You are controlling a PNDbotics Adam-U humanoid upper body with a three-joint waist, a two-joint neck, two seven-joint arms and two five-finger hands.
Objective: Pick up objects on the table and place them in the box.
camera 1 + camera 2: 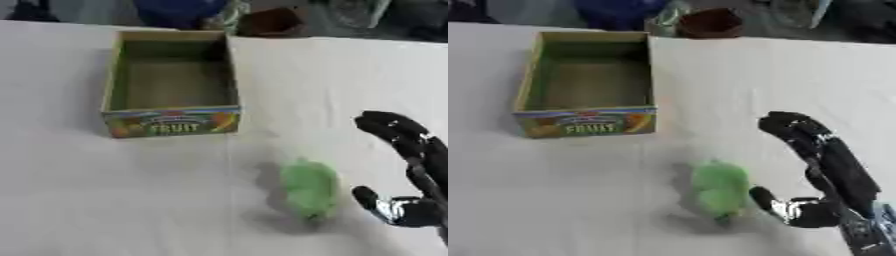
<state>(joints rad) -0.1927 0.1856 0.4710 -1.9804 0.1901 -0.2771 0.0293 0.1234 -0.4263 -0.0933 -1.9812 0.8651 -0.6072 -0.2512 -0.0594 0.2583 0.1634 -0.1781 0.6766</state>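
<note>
**One green object on the table, box empty**

One right hand (824,185) shows at the lower right, fingers spread and thumb out, holding nothing. Just to its left a soft green object (719,190) lies on the white table (70,200); the thumb tip is close beside it, contact unclear. Nothing lies between object and box. Farther back stands the open cardboard fruit box (171,122). Beyond the table edge: a blue shape (179,10) and a brown one (709,22).

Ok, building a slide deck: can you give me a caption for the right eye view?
Open right robot hand beside a green object on the table, fruit box beyond.
</note>
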